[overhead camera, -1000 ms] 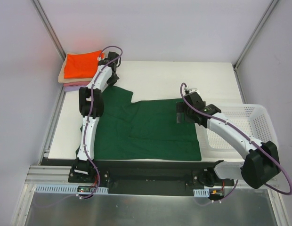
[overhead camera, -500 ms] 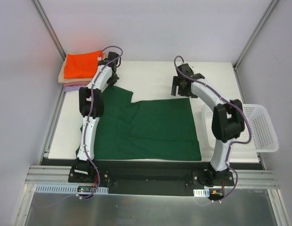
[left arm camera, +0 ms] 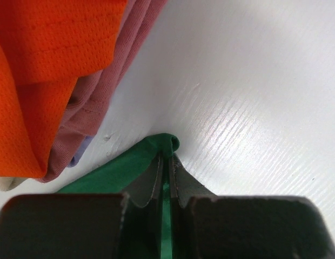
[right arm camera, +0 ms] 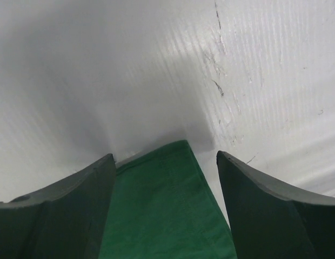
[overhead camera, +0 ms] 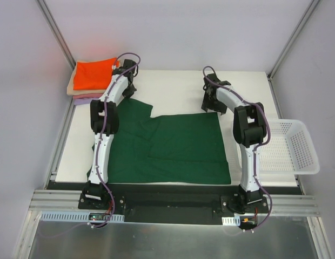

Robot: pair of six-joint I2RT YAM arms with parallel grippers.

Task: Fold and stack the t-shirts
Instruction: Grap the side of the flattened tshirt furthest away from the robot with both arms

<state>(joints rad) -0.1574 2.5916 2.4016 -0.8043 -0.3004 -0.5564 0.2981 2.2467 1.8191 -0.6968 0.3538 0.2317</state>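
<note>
White table (overhead camera: 178, 86) fills the enclosure between pale walls, and a dark green t-shirt (overhead camera: 173, 145) lies spread flat across its near half. At the far-left corner sits a folded stack: the orange t-shirt (overhead camera: 93, 74) on top, with beige (overhead camera: 72, 88), pink (overhead camera: 86, 96) and lavender (overhead camera: 81, 101) edges showing under it.

The left gripper (left arm camera: 166, 162) is clamped tight on the far-left corner of the green t-shirt, a small fold of cloth poking out past its fingertips, just beside the stack. That arm and the shirt look the same as a second ago.

The right arm is what has changed. A second ago it was bent low over the right side of the shirt, next to the white mesh basket (overhead camera: 297, 162). Half a second ago it had swung up past the far edge. The right gripper (right arm camera: 165, 157) is now down at the shirt's far-right corner, its fingers spread wide with the green corner lying between them, unpinched.
</note>
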